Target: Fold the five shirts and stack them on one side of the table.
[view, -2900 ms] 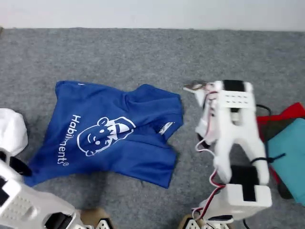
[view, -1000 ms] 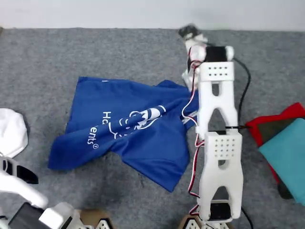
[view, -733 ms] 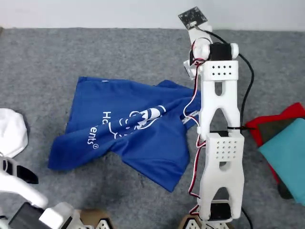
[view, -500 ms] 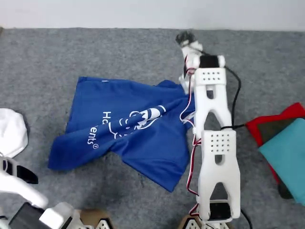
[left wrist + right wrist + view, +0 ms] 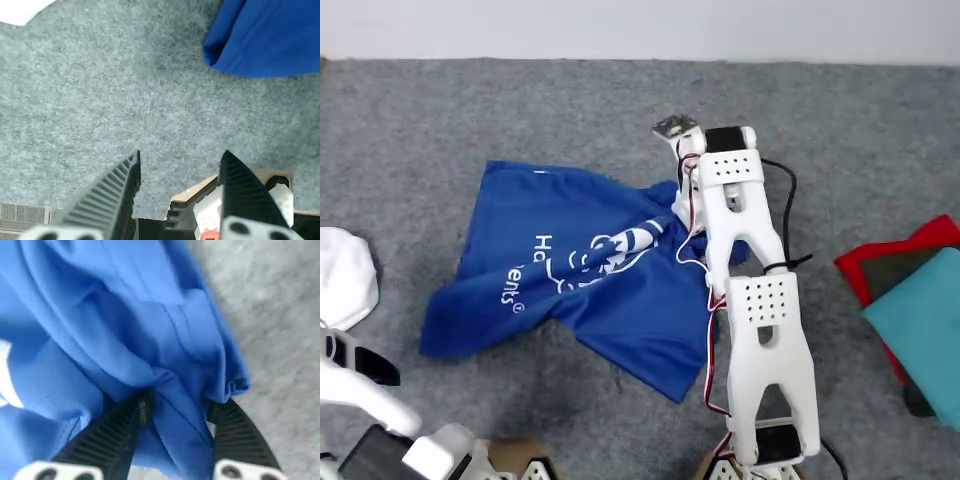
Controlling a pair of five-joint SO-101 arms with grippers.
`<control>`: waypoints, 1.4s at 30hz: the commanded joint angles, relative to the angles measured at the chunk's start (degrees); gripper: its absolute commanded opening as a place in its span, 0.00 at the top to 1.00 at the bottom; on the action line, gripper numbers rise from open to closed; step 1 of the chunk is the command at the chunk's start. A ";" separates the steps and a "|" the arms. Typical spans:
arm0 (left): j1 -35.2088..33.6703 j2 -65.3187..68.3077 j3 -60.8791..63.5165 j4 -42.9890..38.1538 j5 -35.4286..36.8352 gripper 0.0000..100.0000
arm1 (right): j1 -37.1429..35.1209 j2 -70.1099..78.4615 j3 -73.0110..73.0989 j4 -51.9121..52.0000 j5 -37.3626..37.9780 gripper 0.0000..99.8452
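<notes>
Across the middle of the surface (image 5: 520,110): blue shirt (image 5: 580,270), spread front-up but rumpled, with a white cartoon face and white lettering.
Shirt's right edge: bunched into soft folds beneath the right arm.
Right gripper (image 5: 178,409): fingers parted, straddling a raised ridge of the blue cloth without pinching it tight.
Left gripper (image 5: 180,156): fingers wide apart, holding nothing, over bare grey surface near a corner of the shirt.

Three views over one table (image 5: 570,100)
The high camera looks down at a slant from well above; both wrist cameras point down from close by (the right one nearest the cloth), and all three catch the blue shirt (image 5: 620,310).
</notes>
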 commanded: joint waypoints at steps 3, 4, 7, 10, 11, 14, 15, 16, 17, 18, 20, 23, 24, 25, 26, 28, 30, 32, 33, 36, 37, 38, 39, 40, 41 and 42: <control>0.26 -2.02 0.75 1.58 -0.18 0.75 | -1.89 -4.26 11.43 1.63 0.35 0.81; 0.26 -2.02 1.36 1.58 -0.18 0.75 | -1.80 -4.44 11.43 1.36 0.35 0.81; 0.26 -2.29 2.95 1.58 -0.18 0.75 | -1.98 -6.46 11.34 2.77 0.26 0.81; 0.18 -2.46 3.12 1.58 -0.18 0.75 | -1.19 -12.53 13.10 2.68 0.18 0.81; 0.18 -2.46 3.03 1.58 -0.18 0.75 | -1.10 -14.73 13.19 2.68 0.26 0.81; 0.53 -2.46 2.86 1.58 -0.18 0.75 | -1.19 -20.00 13.10 2.24 0.35 0.81; 0.53 -2.46 2.86 1.58 -0.18 0.75 | -1.27 -21.05 13.10 2.15 0.35 0.81; 0.53 -2.46 2.95 1.58 -0.18 0.75 | -1.27 -21.85 13.10 2.15 0.35 0.81; 0.53 -2.46 2.95 1.58 -0.18 0.75 | -1.27 -22.37 13.10 1.98 0.35 0.81; 0.53 -2.46 2.95 1.58 -0.18 0.75 | -1.10 -22.55 13.10 1.80 0.35 0.81; 0.26 -2.46 2.86 1.58 -0.18 0.75 | -1.01 -22.55 13.10 0.57 0.35 0.81; 0.18 -2.46 2.86 1.58 -0.26 0.75 | -0.92 -21.41 13.10 -3.74 0.35 0.81; 0.18 -2.46 2.86 1.58 -0.26 0.75 | -0.92 -20.62 13.10 -5.58 0.35 0.81; 0.18 -2.46 2.86 1.58 -0.26 0.75 | -0.92 -19.56 13.10 -7.52 0.35 0.81; 0.18 -2.46 2.86 1.58 -0.26 0.75 | -0.92 -18.51 13.10 -9.10 0.35 0.81; 0.09 -2.46 2.86 1.58 -0.26 0.75 | -0.75 -16.31 13.10 -11.82 0.35 0.81; 0.09 -2.46 2.86 1.58 -0.26 0.75 | -0.31 -14.46 13.01 -13.23 0.35 0.81; 0.09 -2.46 2.86 1.58 -0.26 0.75 | 0.04 -12.70 13.01 -13.67 0.35 0.81; 0.09 -2.46 2.86 1.58 -0.26 0.75 | 0.04 -11.82 13.01 -13.58 0.35 0.81; 0.09 -2.46 2.86 1.58 -0.26 0.75 | 0.22 -9.63 13.01 -12.97 0.44 0.81; 0.09 -2.46 2.86 1.58 -0.26 0.75 | 0.66 -9.01 13.01 -12.97 0.44 0.81; 0.09 -2.46 2.86 1.58 -0.26 0.75 | 1.01 -8.57 13.01 -12.97 0.44 0.81; 0.09 -2.46 2.86 1.58 -0.26 0.75 | 1.19 -8.13 13.01 -13.23 0.44 0.81; 0.09 -2.46 2.86 1.58 -0.26 0.75 | 1.71 -7.69 13.01 -13.32 0.44 0.81; 0.09 -2.46 2.86 1.58 -0.26 0.75 | 2.15 -7.25 13.01 -13.41 0.44 0.81; 0.09 -2.46 2.86 1.58 -0.26 0.75 | 2.51 -7.08 13.01 -13.49 0.44 0.82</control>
